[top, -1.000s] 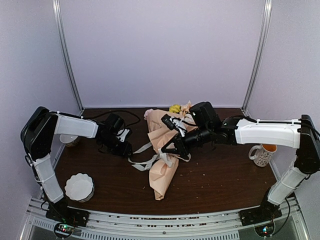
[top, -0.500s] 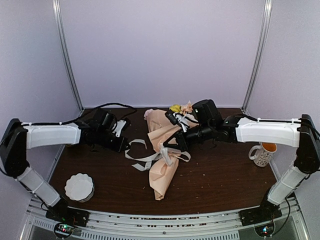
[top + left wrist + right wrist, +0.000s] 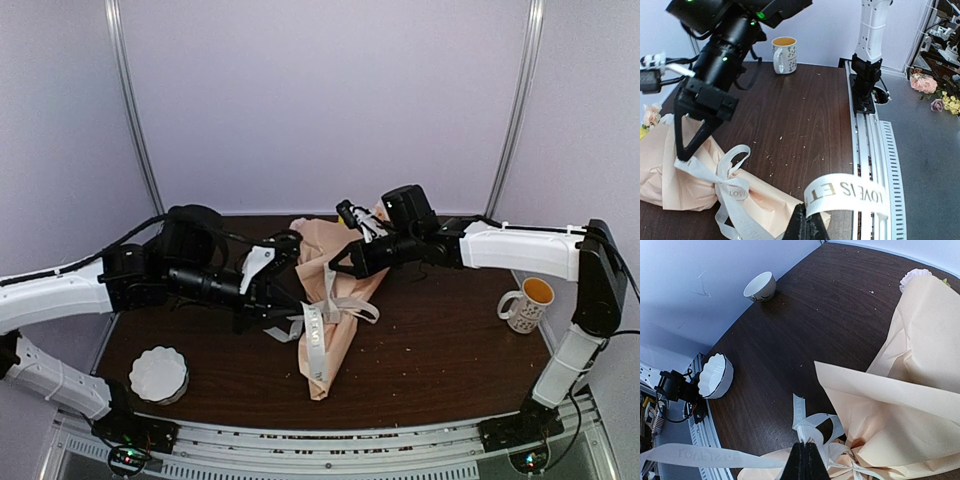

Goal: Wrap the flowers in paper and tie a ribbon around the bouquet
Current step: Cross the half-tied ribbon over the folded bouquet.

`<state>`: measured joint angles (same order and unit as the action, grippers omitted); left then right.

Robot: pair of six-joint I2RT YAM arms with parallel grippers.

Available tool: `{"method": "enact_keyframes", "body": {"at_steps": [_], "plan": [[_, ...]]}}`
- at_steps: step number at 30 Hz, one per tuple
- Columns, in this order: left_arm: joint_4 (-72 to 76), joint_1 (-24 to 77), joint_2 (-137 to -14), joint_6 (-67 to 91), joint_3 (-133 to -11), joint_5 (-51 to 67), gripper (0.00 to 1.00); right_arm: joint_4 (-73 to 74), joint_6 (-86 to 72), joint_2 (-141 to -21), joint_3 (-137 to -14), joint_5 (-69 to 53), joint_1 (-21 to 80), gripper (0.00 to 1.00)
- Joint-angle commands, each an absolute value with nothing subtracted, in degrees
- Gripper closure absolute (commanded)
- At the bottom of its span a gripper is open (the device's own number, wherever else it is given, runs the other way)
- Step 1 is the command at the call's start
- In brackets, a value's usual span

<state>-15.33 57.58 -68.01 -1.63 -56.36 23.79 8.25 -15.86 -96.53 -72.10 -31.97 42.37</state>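
From the top camera, you have the bouquet (image 3: 335, 330) lying on the table (image 3: 450, 350), its pointed tail toward you and its open mouth toward the back wall. The ribbon (image 3: 314, 340) is looped round its waist. Your left end effector (image 3: 288, 305) sits just beside the cone's left flank. Your right end effector (image 3: 338, 268) comes in from the other side, above the waist. They face each other across the wrap, which I read as a set-up for pulling in opposite directions to cinch the tie. The mug (image 3: 527, 303) and the scalloped bowl (image 3: 158, 375) stand well apart from the work.

In the left wrist camera, your fingers (image 3: 800, 227) are pressed together on a free end of the ribbon (image 3: 845, 192), and the printed strip arches up off the tips. Across the paper, the right end effector (image 3: 682, 150) has its tips closed to a point on another length of ribbon near the loose knot (image 3: 729, 186). With one end in each end effector, you can tension the tie while the bouquet (image 3: 685, 185) rests on the table.

In the right wrist camera, your fingers (image 3: 799, 467) are closed flat on the ribbon (image 3: 812, 427) up away from the knot, clear of the peach paper (image 3: 900, 390). The ribbon's other end runs off to the lower left. The loops look slack, so I judge the tie unfinished.
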Motion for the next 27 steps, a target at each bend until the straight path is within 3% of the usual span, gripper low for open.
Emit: {"method": "enact_keyframes", "body": {"at_steps": [1,7,27], "plan": [[-19.6,59.8,-72.1,-6.5,-61.5,28.1,1.0,9.4,-16.8,-97.8,-75.4,-29.6,42.1,1.0],[-19.6,63.5,-74.9,-11.9,-64.5,26.9,1.0,10.4,-17.1,-97.9,-76.2,-27.7,42.1,1.0],[-27.3,75.8,-105.8,-25.6,-94.8,28.1,1.0,12.6,-16.5,-95.5,-75.2,-24.9,42.1,1.0]]}}
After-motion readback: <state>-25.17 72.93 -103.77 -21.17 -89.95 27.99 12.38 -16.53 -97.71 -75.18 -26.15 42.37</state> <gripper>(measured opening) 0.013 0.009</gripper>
